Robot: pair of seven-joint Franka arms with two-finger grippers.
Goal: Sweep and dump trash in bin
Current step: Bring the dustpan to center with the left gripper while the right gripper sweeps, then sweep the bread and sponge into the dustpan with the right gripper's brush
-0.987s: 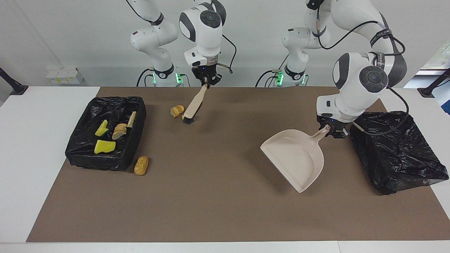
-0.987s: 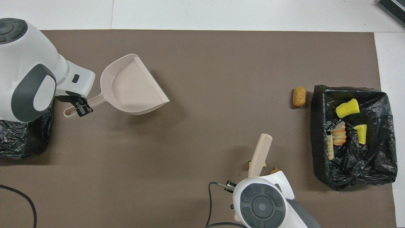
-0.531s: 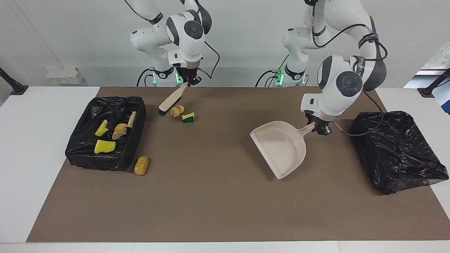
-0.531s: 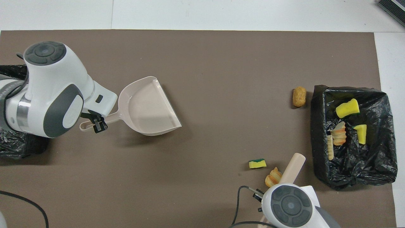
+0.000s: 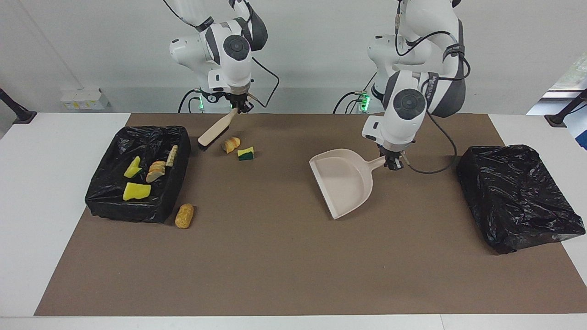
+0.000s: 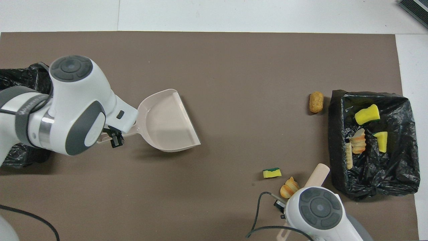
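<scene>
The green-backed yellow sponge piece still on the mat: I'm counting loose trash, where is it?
The green-backed yellow sponge piece lies on the brown mat beside the golden-brown bread-like lump, toward the right arm's end, near the robots.

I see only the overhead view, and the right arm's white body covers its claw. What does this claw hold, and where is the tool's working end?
Observer: The right claw is shut on the handle tip of the beige plastic brush.
Operator: And the bristles?
Observer: The black bristles point down at the brown mat, between the black-bagged bin holding trash and the golden-brown bread-like lump. Whether they touch the mat, I cannot tell.
Operator: The other bin is half covered for me.
Observer: The black-bagged bin at the left arm's end shows no trash on it.
</scene>
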